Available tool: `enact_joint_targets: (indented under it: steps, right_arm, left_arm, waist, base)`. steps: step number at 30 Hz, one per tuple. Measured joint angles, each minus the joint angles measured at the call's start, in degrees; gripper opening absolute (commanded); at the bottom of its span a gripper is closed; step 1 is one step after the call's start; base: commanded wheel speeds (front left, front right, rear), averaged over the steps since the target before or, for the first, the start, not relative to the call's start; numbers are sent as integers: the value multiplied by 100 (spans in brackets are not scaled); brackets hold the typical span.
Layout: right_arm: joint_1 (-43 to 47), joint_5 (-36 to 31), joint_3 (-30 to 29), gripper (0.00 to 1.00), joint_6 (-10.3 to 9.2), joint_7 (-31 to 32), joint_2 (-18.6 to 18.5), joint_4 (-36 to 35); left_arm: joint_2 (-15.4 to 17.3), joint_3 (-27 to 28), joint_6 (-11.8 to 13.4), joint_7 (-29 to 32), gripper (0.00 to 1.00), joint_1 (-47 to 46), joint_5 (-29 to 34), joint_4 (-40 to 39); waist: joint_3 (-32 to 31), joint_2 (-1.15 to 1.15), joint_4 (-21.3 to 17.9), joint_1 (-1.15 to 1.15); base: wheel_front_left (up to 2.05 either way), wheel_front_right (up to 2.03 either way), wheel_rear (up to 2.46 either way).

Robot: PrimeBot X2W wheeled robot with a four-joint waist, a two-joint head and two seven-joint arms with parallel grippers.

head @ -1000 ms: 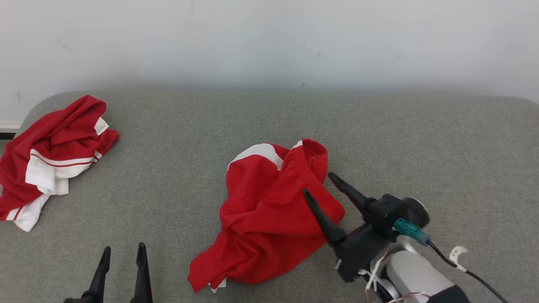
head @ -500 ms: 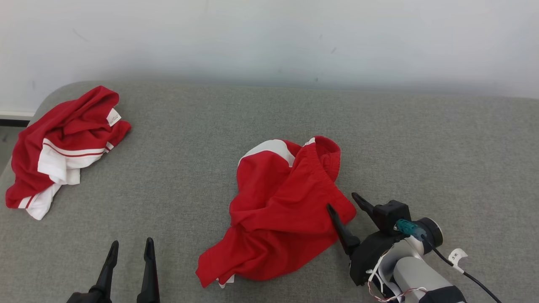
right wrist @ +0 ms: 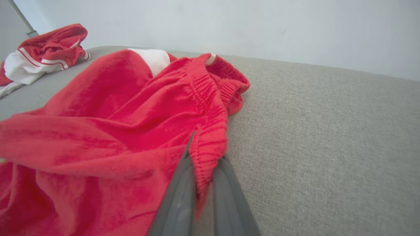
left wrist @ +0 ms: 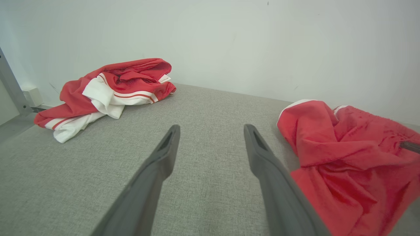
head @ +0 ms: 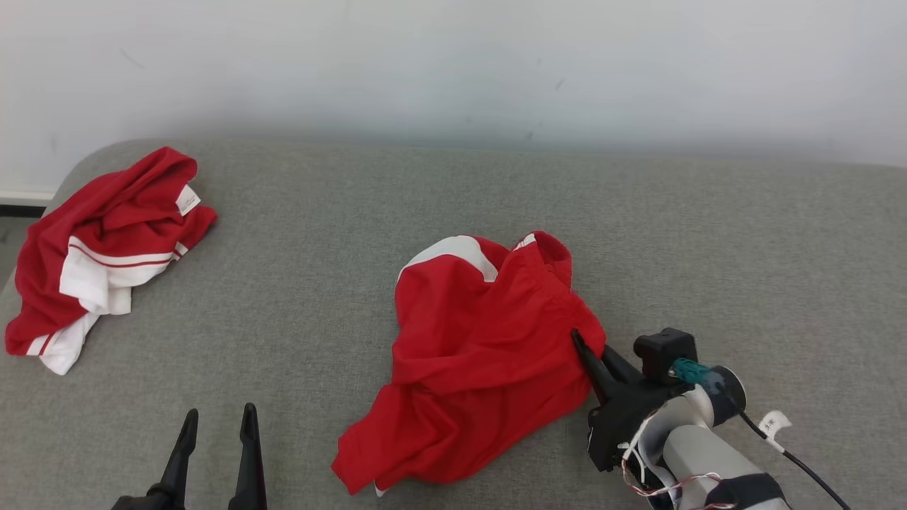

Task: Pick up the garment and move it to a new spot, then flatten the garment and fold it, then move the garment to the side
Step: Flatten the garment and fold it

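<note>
At far left, the garment, a red jersey with white, red-striped sleeves and a small white label, lay crumpled at the edge of the grey padded surface. The left gripper stood near the front edge, jaws spread and empty, well apart from it. At centre lay a plainer red garment; the right gripper was clenched on its gathered right edge.
</note>
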Motion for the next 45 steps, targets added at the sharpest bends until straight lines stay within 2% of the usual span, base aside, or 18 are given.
enact_joint_targets:
  steps: [3, 7, 10, 18, 24, 31, 37, 45]
  right_arm:
    - [185, 233, -112, 0, 1, 0, -94, -400]
    - [675, 204, -291, 0, 1, 0, -543, -1151]
    - [1118, 203, -387, 0, 1, 0, -734, -1610]
    - [2235, 222, -790, 0, 1, 178, -1293, -2324]
    - [2792, 334, -1110, 0, 1, 510, -1273, -2929]
    - [2737, 209, -1036, 0, 1, 703, -1170, -3556]
    - [1874, 81, -682, 0, 0, 1060, -1068, -3355]
    - [491, 170, -233, 0, 1, 1007, -628, -1759]
  left_arm:
    - [0, 3, 0, 0, 100, 49, -11, 7]
    - [-1, -8, 0, -1, 100, 104, -52, 13]
    - [0, -14, 0, 0, 100, 125, -86, 18]
    - [0, -56, 0, 0, 100, 132, -144, 33]
    - [0, -41, 0, 0, 100, 128, -151, 38]
    - [-1, -47, 0, 0, 100, 113, -143, 69]
    - [0, -97, 0, 0, 100, 101, -142, 93]
    - [-1, -265, 0, 0, 100, -15, -145, 120]
  waist:
    - [-50, 0, -71, 0]
    - [-113, 0, -210, 0]
    - [-124, 0, -301, 0]
    - [-68, 0, -455, -1]
    - [-22, 0, -544, -1]
    - [-55, 0, -559, 0]
    - [-50, 0, -529, -1]
    - [-8, 0, -287, 0]
  base:
    - [0, 0, 0]
    - [0, 0, 0]
    - [0, 0, 0]
    - [0, 0, 0]
    - [0, 0, 0]
    - [0, 0, 0]
    - [0, 0, 0]
    - [0, 0, 0]
